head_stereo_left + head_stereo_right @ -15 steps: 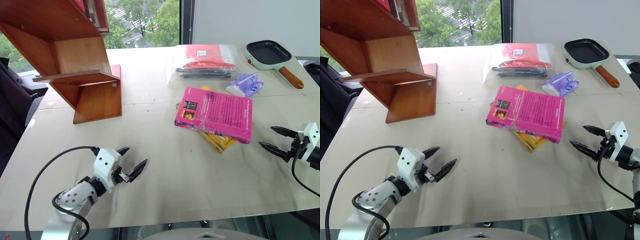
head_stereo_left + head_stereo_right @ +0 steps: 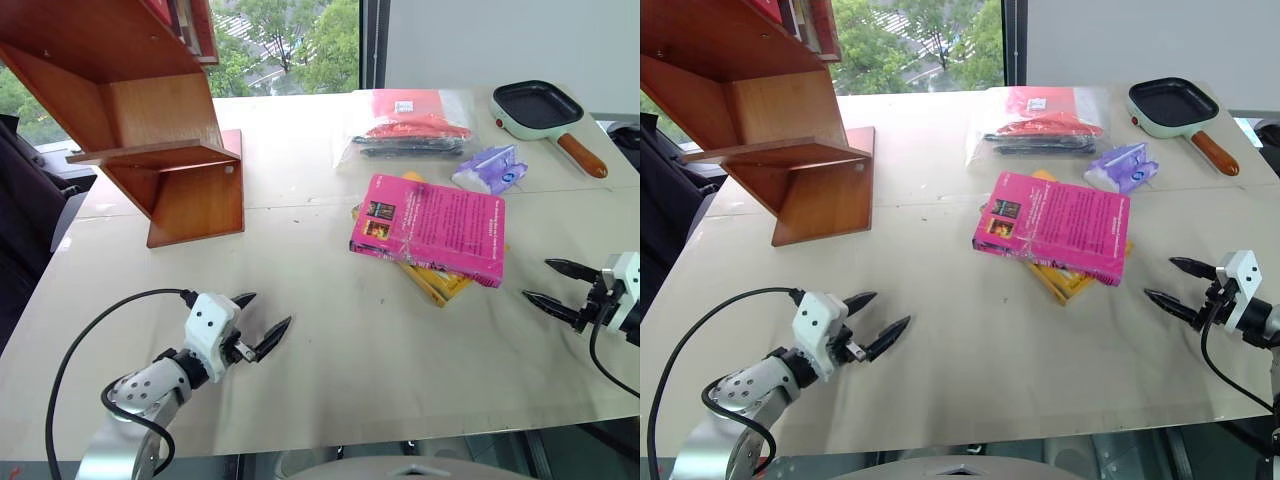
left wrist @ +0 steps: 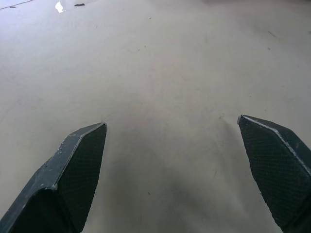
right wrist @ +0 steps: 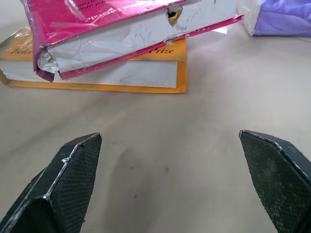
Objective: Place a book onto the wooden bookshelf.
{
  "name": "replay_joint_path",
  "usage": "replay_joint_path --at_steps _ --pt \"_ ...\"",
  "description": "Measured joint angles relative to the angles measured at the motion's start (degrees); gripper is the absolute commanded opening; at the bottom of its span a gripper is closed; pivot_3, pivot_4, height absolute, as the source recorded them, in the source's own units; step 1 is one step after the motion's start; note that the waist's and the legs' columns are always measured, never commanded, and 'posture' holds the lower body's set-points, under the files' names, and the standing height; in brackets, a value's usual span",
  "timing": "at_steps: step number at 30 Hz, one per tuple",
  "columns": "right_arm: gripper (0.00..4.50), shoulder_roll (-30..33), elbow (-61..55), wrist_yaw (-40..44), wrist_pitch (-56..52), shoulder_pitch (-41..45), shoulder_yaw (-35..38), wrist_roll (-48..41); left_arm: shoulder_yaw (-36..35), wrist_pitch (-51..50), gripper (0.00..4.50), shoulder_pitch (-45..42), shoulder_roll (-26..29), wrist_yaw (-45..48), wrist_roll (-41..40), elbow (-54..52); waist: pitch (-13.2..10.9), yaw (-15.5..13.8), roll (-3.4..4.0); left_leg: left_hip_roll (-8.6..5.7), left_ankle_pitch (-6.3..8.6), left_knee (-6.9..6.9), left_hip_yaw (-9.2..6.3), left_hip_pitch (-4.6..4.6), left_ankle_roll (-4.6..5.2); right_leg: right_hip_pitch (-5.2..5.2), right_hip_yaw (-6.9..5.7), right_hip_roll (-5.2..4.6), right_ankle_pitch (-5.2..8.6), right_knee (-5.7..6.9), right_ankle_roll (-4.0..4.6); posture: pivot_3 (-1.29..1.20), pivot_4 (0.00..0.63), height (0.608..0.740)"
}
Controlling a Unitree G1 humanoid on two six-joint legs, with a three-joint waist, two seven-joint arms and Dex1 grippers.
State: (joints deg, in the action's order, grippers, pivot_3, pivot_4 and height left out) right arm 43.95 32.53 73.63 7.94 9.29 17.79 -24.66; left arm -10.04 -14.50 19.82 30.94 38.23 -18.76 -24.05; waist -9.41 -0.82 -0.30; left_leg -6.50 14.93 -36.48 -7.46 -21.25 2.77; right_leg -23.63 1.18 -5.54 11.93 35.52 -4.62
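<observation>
Here, on the pale surface point(image 2: 330, 360), a thick magenta-pink book point(image 2: 430, 228) lying flat, back cover up, right of centre — resting on top of a yellow book point(image 2: 432, 277) whose edges peek out beneath it. Seen in the right wrist view as a pink cover over white page edges, stacked directly on the yellow one, with a bit of purple packet point(image 4: 286, 17) off to the side.

At the far left, the wooden bookshelf point(image 2: 150, 120) standing on the surface, reddish-brown with slanted boards, well apart from the book.

Left hand point(image 2: 262, 325) low over the near left of the surface, fingers spread wide, nothing between them — bare surface ahead in its wrist view. Right hand point(image 2: 1177, 287) at the near right edge, fingers likewise parted and empty, pointing toward the stacked books but not touching them.

Beyond the books: a clear bag with red contents point(image 2: 410, 122), the purple packet beside it, and a small pale green pan with a wooden handle point(image 2: 545, 110) at the far right corner.
</observation>
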Motion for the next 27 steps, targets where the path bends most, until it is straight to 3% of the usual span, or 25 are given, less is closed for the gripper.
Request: replay_joint_path --at_steps 8,9,11,13,15,20,27 --pt "4.50 0.1 0.0 -0.4 0.1 0.3 0.3 0.1 -0.1 0.6 4.45 -0.2 0.8 0.9 0.3 0.0 0.0 0.0 0.00 0.00 0.00 0.00 0.01 0.00 0.00 0.00 0.01 0.00 0.00 0.00 0.01 0.00 0.150 0.740" --pt "4.09 0.1 0.1 -1.0 -0.2 0.9 0.3 0.2 -0.2 1.0 4.50 -0.4 1.0 1.2 0.5 0.0 0.0 0.0 0.00 0.00 0.00 0.00 0.02 0.00 0.00 0.00 0.02 0.00 -0.01 0.00 0.01 0.00 0.150 0.740" --pt "3.77 0.1 0.1 -1.6 -0.5 1.5 0.3 0.1 -0.4 1.2 4.50 -0.7 1.1 1.7 0.5 0.0 0.0 0.0 0.00 0.00 0.00 0.00 0.02 0.02 0.00 0.00 0.03 0.00 -0.01 0.01 0.01 0.00 0.150 0.740" --pt "2.80 0.2 1.1 -3.7 -1.3 4.9 1.1 0.1 -0.8 1.4 4.50 -2.0 2.9 3.6 -0.5 -0.2 0.0 0.1 0.02 0.00 -0.01 -0.01 0.03 0.02 0.00 -0.01 0.04 0.02 -0.01 0.04 0.01 0.00 0.150 0.740" --pt "2.28 0.7 1.5 -4.5 -1.3 6.4 1.3 0.2 -1.0 1.5 4.50 -2.7 3.7 4.6 -1.0 -0.7 0.0 0.0 0.03 0.00 -0.01 -0.02 0.02 0.03 0.00 0.00 0.02 0.02 -0.02 0.04 0.02 0.00 0.150 0.740" --pt "0.03 0.7 14.3 -9.8 3.0 22.5 -2.4 7.3 -4.2 -2.7 4.50 -12.5 11.6 11.4 -9.2 -2.5 -0.3 0.4 0.05 0.01 -0.07 -0.11 0.05 0.02 -0.08 -0.07 0.03 0.14 -0.11 0.13 0.15 0.00 0.150 0.740" --pt "0.03 -3.2 32.4 -20.5 7.4 38.6 -6.3 15.6 -5.2 -9.2 4.50 -19.5 15.0 14.6 -18.2 -5.0 -0.3 1.6 0.04 0.02 -0.39 -0.07 0.07 -0.49 -0.16 -0.61 0.10 0.32 -0.12 0.10 0.18 0.00 0.150 0.740"
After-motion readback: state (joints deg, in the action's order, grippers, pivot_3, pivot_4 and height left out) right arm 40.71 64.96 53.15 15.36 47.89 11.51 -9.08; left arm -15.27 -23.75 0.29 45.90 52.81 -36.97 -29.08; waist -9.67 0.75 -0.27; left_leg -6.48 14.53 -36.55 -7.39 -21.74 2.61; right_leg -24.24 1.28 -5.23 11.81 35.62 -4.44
